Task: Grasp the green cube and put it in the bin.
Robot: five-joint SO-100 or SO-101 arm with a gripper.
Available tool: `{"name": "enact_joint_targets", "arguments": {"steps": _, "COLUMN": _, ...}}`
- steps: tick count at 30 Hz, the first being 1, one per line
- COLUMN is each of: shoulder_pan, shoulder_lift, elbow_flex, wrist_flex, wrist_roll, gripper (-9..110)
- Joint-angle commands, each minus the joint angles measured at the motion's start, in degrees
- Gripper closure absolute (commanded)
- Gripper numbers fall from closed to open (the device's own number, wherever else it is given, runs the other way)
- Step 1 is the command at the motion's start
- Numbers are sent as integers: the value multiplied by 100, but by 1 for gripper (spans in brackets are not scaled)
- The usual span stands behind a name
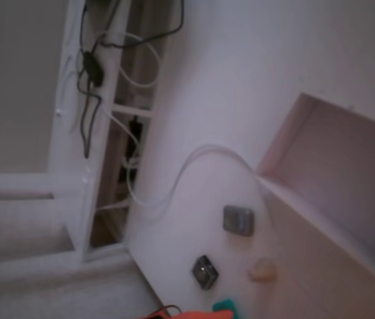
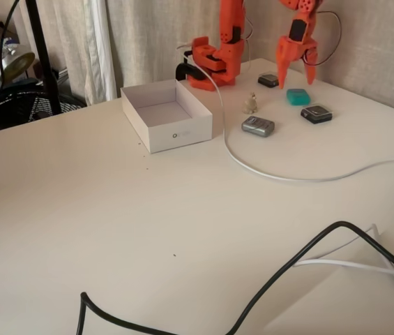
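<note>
The green cube (image 2: pixel 298 96) lies flat on the white table at the back right, between a dark block and the arm's base. My orange gripper (image 2: pixel 296 83) hangs just above it, open, one finger (image 2: pixel 282 70) to each side of the cube and nothing between them. In a fixed view only a corner of the green cube (image 1: pixel 225 307) shows at the bottom edge, beside a sliver of the orange gripper (image 1: pixel 190 314). The bin (image 2: pixel 179 132), a white shallow box, stands empty left of the arm; its wall (image 1: pixel 306 226) fills the right side of a fixed view.
Near the cube lie a grey block (image 2: pixel 258 125), a dark block (image 2: pixel 316 114), another dark block (image 2: pixel 268 80) and a small beige figure (image 2: pixel 251 105). A white cable (image 2: pixel 266 173) loops across the table between the bin and the blocks. A black cable (image 2: pixel 301 258) crosses the front.
</note>
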Motion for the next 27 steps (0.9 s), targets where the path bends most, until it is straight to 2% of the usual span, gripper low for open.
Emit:
{"name": "enact_joint_targets", "arguments": {"steps": 1, "shoulder_pan": 53, "shoulder_lift": -18, "elbow_flex": 114, "wrist_flex": -158, "wrist_roll": 18, "gripper": 69}}
{"name": "enact_joint_targets", "arguments": {"steps": 20, "shoulder_pan": 70, "shoulder_lift": -431, "elbow_flex": 580, "wrist_flex": -1248, "wrist_roll": 18, "gripper": 69}}
{"name": "enact_joint_targets", "arguments": {"steps": 27, "shoulder_pan": 26, "shoulder_lift": -343, "elbow_flex": 853, "wrist_flex": -1266, "wrist_roll": 18, "gripper": 69}}
